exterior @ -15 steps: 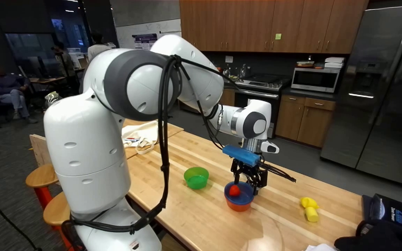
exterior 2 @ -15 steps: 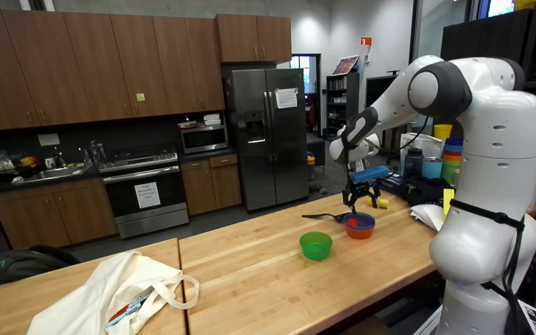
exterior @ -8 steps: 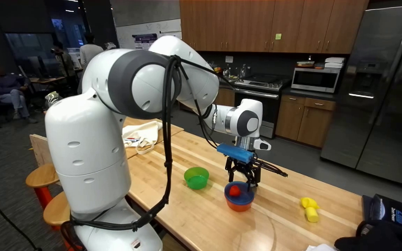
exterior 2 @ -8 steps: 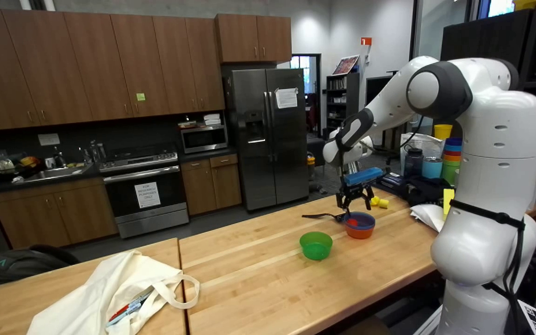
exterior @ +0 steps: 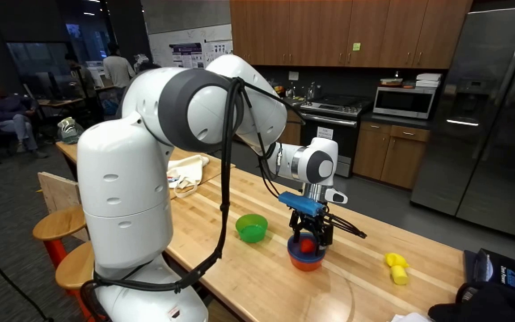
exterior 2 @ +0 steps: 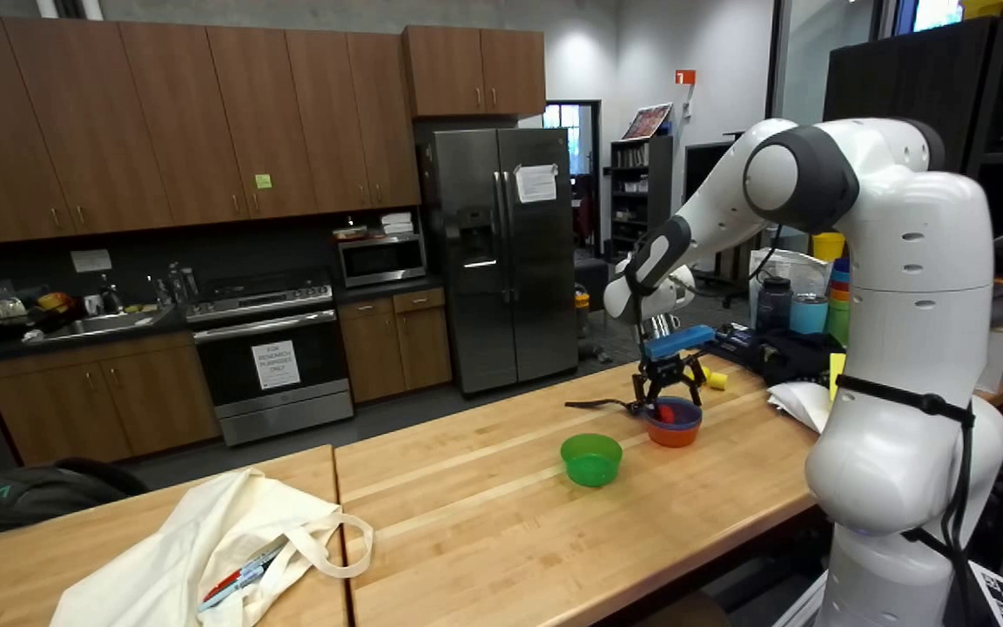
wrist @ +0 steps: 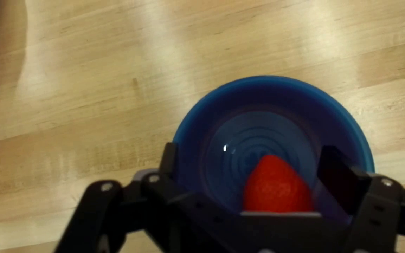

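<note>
Hanging at the blue bowl (wrist: 269, 80) — nested in an orange bowl (exterior: 306, 265) — the gripper (wrist: 250, 162) is spread wide, nothing gripped; inside the blue bowl, the red strawberry-shaped piece (wrist: 276, 186) is framed between the fingers (wrist: 169, 158), set nearer the one at the wrist view's right.

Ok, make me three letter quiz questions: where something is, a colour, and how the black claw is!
1. Where is the red strawberry-shaped thing?
A) on the grey floor
B) inside the round blue plastic bowl
C) in the cream cloth bag

2. What colour is the separate round plastic bowl nearby?
A) green
B) white
C) pink

3. How is the black claw?
A) shut, pointing down
B) open, pointing up
C) open, pointing down

1 B: the wrist view shows it within the blue rim.
2 A: both exterior views show green sides.
3 C: its jaws stand wide apart, hanging downward.
</note>
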